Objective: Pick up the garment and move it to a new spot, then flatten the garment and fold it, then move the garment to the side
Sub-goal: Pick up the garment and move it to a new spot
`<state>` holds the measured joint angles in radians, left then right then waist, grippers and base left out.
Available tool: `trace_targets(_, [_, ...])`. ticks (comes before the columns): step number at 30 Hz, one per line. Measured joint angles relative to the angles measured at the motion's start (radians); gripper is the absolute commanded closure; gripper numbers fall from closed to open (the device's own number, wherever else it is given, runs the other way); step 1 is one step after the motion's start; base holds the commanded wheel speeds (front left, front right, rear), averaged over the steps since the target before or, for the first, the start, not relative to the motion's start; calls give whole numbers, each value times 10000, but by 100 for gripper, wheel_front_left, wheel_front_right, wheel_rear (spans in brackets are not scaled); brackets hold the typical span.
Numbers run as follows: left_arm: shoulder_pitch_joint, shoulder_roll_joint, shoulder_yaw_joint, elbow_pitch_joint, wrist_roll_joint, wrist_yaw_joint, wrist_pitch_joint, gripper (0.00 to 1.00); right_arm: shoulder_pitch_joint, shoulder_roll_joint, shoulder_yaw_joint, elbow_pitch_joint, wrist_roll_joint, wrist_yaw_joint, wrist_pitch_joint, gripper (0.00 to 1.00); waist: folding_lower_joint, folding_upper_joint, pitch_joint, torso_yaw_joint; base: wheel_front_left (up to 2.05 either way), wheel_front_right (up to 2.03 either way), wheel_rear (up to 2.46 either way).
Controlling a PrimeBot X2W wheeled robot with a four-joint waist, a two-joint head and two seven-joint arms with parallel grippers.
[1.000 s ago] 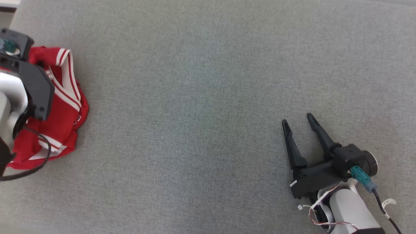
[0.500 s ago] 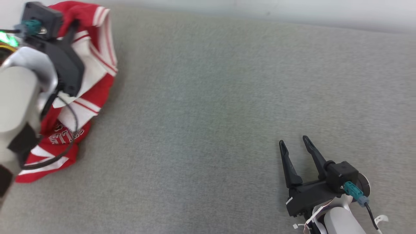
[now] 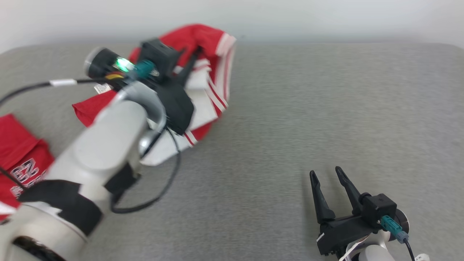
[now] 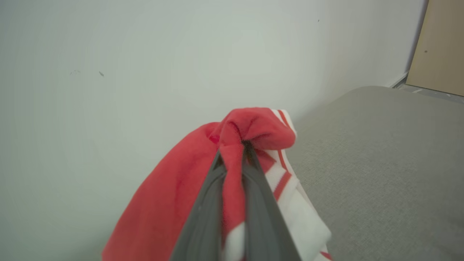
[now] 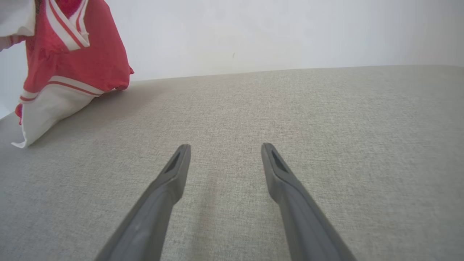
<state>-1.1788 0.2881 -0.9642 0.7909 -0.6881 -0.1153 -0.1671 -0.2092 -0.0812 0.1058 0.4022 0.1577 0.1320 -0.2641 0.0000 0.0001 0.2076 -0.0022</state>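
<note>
Two grippers, left gripper point(image 4: 233, 152) and right gripper point(image 3: 324, 171), with two fingers point(image 5: 166, 188) each. One red-and-white garment point(image 3: 203, 38); a lettered red patch point(image 3: 21, 159) at the head view's left edge may belong to it. One grey surface point(image 3: 290, 108), one wall point(image 4: 145, 54).

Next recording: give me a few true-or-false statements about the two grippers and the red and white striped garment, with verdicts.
1. The left gripper is shut on the red and white striped garment. True.
2. The right gripper grips a corner of the garment. False: it is open, apart from the garment, over the bare grey fabric surface.
3. The garment lies flat and folded. False: it hangs bunched from the left gripper.
4. A pale wall stands behind the surface. True.
</note>
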Motion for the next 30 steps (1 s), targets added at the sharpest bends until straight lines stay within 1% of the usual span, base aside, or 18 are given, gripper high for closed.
trace_targets(1, [164,-303,-63,-15,-65,-4,-92,100,80,13,-2,12,2,0,0,0,0,0,-76,-268,0,0,0])
trace_targets(7, [606,-1363,-389,65,-284,-79,-397,100,105,35,-59,-19,4,0,0,0,0,-1,-206,-1086,0,0,0])
trace_targets(10, [814,-1791,-608,163,-347,-90,-523,100,104,50,-65,-36,6,0,-2,0,0,-1,-218,-1467,0,0,0])
trace_targets(15, [1266,-2063,-972,504,-412,-100,-740,100,92,94,-38,-59,12,0,0,0,0,0,-178,-1993,0,0,0])
trace_targets(18, [1532,-2182,-1081,579,-407,-153,-872,100,87,111,-75,-84,12,0,0,0,0,-1,-112,-2184,0,0,0])
trace_targets(19, [1627,-2207,-1083,585,-408,-155,-886,98,87,115,-94,-92,12,0,0,0,-1,-1,-79,-2211,0,0,0])
trace_targets(20, [1732,-2222,-1074,604,-408,-155,-926,60,87,117,-127,-98,12,0,0,0,0,-1,-46,-2223,0,0,0])
trace_targets(21, [1838,-2230,-1032,640,-414,-155,-928,0,85,121,-151,-94,12,0,0,0,0,0,-24,-2219,0,0,0])
trace_targets(25, [2215,-2144,-453,385,-242,-157,-945,0,62,157,-201,-96,12,0,0,0,0,0,-22,-2070,0,0,0])
trace_targets(30, [3043,-1733,364,90,203,-155,-953,0,55,174,-226,-104,4,0,0,0,0,0,-122,-1780,0,0,0])
